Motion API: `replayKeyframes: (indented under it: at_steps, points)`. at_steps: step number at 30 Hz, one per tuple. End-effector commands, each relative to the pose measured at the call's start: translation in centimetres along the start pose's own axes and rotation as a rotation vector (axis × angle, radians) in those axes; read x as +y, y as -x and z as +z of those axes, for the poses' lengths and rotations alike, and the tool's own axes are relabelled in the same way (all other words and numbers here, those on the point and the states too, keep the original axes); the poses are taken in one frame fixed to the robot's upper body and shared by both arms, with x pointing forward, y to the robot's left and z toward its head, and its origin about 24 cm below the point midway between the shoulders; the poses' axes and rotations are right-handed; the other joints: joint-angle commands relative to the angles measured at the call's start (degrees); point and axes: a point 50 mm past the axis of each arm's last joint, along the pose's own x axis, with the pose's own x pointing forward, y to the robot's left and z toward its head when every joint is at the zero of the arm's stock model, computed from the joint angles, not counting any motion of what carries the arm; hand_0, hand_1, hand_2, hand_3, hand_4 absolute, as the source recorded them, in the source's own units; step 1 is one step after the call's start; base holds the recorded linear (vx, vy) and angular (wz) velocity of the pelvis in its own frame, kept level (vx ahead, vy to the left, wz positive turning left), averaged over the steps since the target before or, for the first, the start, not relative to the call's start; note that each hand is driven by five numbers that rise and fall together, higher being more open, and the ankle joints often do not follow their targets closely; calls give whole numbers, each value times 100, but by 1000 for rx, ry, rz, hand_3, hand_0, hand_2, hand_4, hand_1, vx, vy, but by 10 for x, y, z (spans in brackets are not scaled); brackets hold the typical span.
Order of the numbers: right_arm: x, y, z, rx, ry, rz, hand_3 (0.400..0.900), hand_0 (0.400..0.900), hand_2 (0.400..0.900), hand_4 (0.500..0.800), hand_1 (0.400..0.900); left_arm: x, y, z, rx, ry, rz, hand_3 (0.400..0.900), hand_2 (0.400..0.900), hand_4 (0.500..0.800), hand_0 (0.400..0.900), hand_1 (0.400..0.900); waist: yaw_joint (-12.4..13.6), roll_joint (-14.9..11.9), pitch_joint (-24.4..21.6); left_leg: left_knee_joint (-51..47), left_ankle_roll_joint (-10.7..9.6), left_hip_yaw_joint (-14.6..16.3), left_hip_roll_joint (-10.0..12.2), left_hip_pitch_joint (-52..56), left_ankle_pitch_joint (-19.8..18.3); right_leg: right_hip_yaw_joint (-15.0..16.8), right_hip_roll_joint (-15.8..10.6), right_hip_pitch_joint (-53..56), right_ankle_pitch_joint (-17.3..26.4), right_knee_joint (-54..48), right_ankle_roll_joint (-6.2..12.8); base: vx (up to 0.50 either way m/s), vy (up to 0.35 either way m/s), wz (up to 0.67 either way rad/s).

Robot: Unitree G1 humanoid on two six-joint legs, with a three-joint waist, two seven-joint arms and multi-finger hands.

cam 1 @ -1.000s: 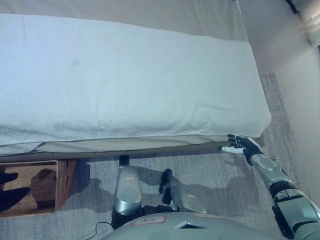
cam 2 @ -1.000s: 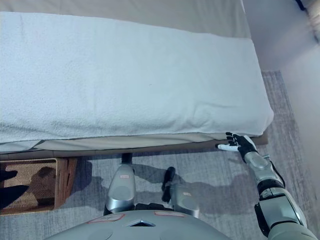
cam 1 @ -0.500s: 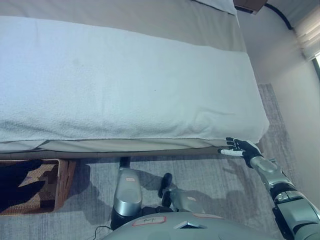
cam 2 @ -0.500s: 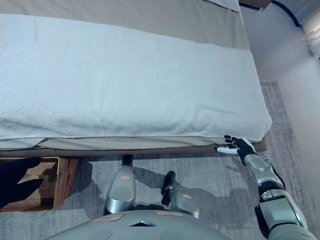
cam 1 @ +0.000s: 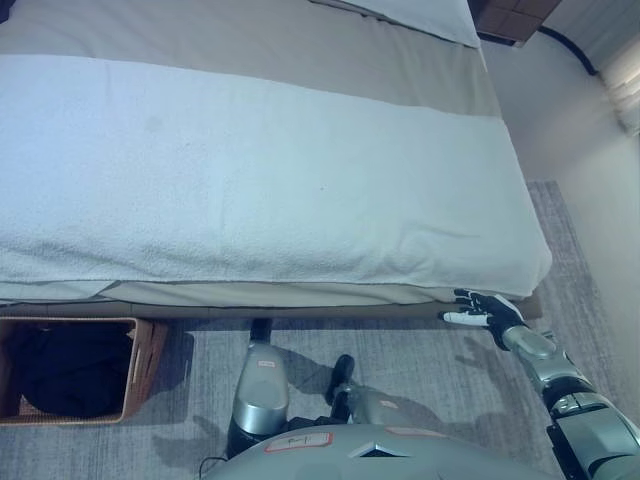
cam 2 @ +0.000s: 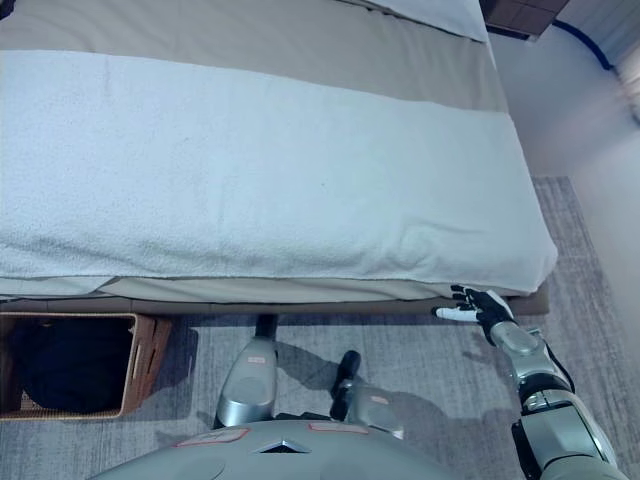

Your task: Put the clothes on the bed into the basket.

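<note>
Grey rug (cam 1: 440,370) on the floor nearest; wicker basket (cam 1: 145,365) at lower left, dark clothes (cam 1: 70,365) inside it. Right hand (cam 1: 482,308) just off the bed's near right corner, fingers spread, holding nothing. Left hand not visible. Bed (cam 1: 300,295) behind, white blanket (cam 1: 260,180) across it, beige sheet (cam 1: 250,40) and pillow (cam 1: 420,15) at the far end

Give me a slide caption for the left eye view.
Bed cleared; dark clothes in the basket at lower left, right hand open by the bed's corner.
</note>
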Motion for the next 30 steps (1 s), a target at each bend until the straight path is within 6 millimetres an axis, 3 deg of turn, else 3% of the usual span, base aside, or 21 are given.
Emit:
replayKeyframes:
  at_steps: [1, 6, 13, 16, 18, 23, 30]
  points:
    - [-45, 11, 12, -47, 26, -128, 900, 900, 900, 800, 900, 50, -1, 20, -102, -76, 172, 900, 900, 800, 900, 900, 102, -132, -92, 328, -109, -478, 297, -63, 177, 8, -572, 501, -224, 486, 593, 0, 0, 0]
    - [-44, 11, 10, -43, 15, -135, 900, 900, 900, 800, 900, 28, 1, 40, -193, 16, 120, 900, 900, 800, 900, 900, 94, -119, -107, 310, -128, -505, 292, -57, 185, -33, -582, 531, -240, 478, 583, 7, -6, 4]
    - [-38, 12, -6, 4, -37, -147, 900, 900, 900, 800, 900, -39, 18, 78, -370, 166, -69, 900, 900, 800, 900, 900, 55, -97, -122, 327, -156, -560, 270, -74, 183, -120, -566, 598, -295, 480, 555, 26, -22, 10]
    - [-35, 12, -10, 13, -57, -156, 900, 900, 900, 800, 900, -74, 39, 106, -530, 210, -181, 900, 900, 800, 900, 900, 50, -94, -124, 323, -156, -582, 255, -79, 187, -141, -560, 621, -313, 479, 545, 22, -19, 6]
    - [-33, 12, -12, 7, -69, -164, 900, 900, 900, 800, 900, -104, 68, 128, -699, 247, -299, 900, 900, 800, 900, 900, 47, -100, -120, 320, -155, -609, 259, -89, 194, -154, -558, 630, -318, 477, 543, 18, -26, 4]
    - [-35, 14, -14, 10, -78, -178, 900, 900, 900, 800, 900, -153, 124, 140, -912, 207, -511, 900, 900, 800, 900, 900, -34, -86, -147, 306, -142, -622, 269, -74, 184, -161, -546, 646, -318, 468, 533, 1, -1, -1]
    - [-41, 13, -12, 20, -63, -193, 900, 900, 900, 800, 900, -180, 140, 143, -947, 41, -576, 900, 900, 800, 900, 900, -175, -57, -185, 249, -122, -544, 275, -62, 197, -112, -542, 609, -278, 438, 545, -4, 6, -8]
